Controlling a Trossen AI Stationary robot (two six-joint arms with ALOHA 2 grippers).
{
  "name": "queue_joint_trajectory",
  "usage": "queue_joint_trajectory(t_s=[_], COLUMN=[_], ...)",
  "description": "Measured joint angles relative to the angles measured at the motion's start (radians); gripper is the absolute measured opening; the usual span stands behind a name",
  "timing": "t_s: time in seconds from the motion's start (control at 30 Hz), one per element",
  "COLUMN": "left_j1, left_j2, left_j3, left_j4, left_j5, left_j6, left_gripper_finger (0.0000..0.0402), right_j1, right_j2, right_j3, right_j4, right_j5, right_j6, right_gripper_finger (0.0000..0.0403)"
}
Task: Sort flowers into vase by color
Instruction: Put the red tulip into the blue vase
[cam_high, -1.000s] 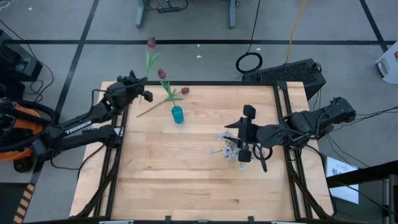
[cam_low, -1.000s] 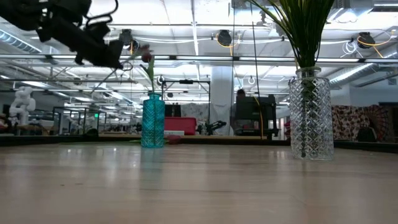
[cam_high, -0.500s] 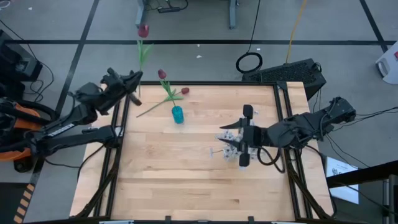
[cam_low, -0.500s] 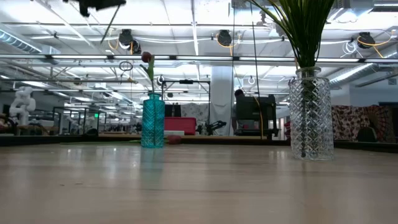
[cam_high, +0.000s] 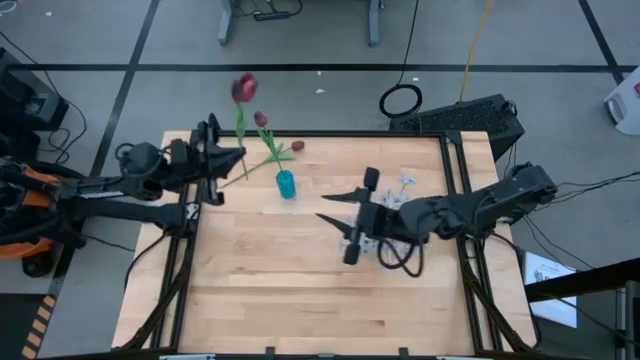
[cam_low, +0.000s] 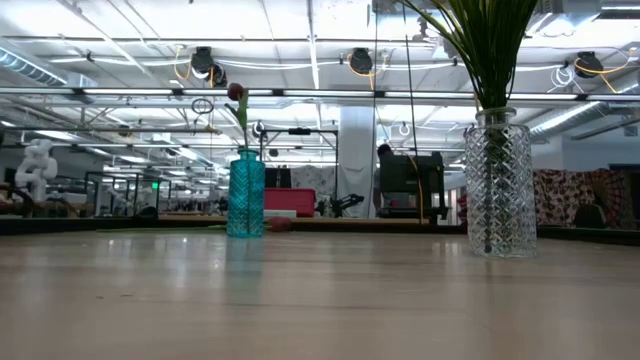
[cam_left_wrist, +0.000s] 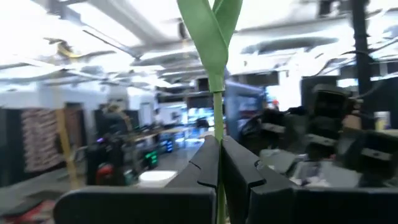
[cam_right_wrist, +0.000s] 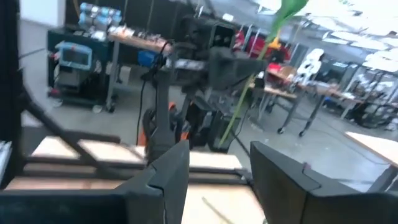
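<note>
A: Tulip (cam_high: 244, 88), dark red, is held up above the tabletop's (cam_high: 300, 280) far left part. Left gripper (cam_high: 216, 163) has its fingers (cam_left_wrist: 205, 165) clenched on the green stem, low down, as the left wrist view shows.

B: Vases?

A: Teal vase (cam_high: 286, 184) stands near the far edge, just beside that gripper, with one red tulip in it. Another red stem (cam_high: 272, 157) lies flat beside it. Clear vase (cam_low: 498, 182) with green stems shows in the low view.

B: Right gripper (cam_high: 352, 222)?

A: Mid-tabletop, near the white spray (cam_high: 403, 184). Fingers (cam_right_wrist: 168, 174) part-spread with only a gap between them; nothing grasped.

B: Risks?

A: Grip is low on a long stem, so the bud end may swing and miss the narrow teal neck. It could snag the tulip already inside and tip the vase. Loose stem beside the vase may get swept off the edge.
</note>
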Motion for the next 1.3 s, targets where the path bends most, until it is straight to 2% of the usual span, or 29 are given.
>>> queue_joint_trajectory(t_s=[0.1,0.27,0.63,0.83,1.1,1.3], left_j1=[-0.062,-0.153,-0.249,-0.265,-0.265,-0.265], left_j2=[0.071,0.190,0.423,0.480,0.499,0.499], left_j3=[0.000,-0.001,-0.001,-0.001,-0.001,-0.001], left_j4=[0.102,0.317,0.678,0.733,0.711,0.702], left_j5=[0.004,0.010,-0.044,-0.045,-0.012,0.012], left_j6=[0.046,0.086,0.181,0.164,0.129,0.102], left_gripper_finger=[0.0008,0.0008,0.0009,0.0009,0.0009,0.0009], right_j1=[-0.023,-0.072,-0.130,-0.150,-0.162,-0.163], right_j2=[0.034,0.075,0.151,0.165,0.165,0.165], right_j3=[0.000,0.000,0.000,0.000,0.000,0.000], right_j4=[0.086,0.149,0.175,0.187,0.188,0.186], right_j5=[-0.007,-0.152,-0.157,-0.187,-0.293,-0.362], right_j6=[-0.021,0.043,0.072,0.057,0.047,0.046], right_gripper_finger=[0.0160,0.0164,0.0224,0.0235,0.0208,0.0147])
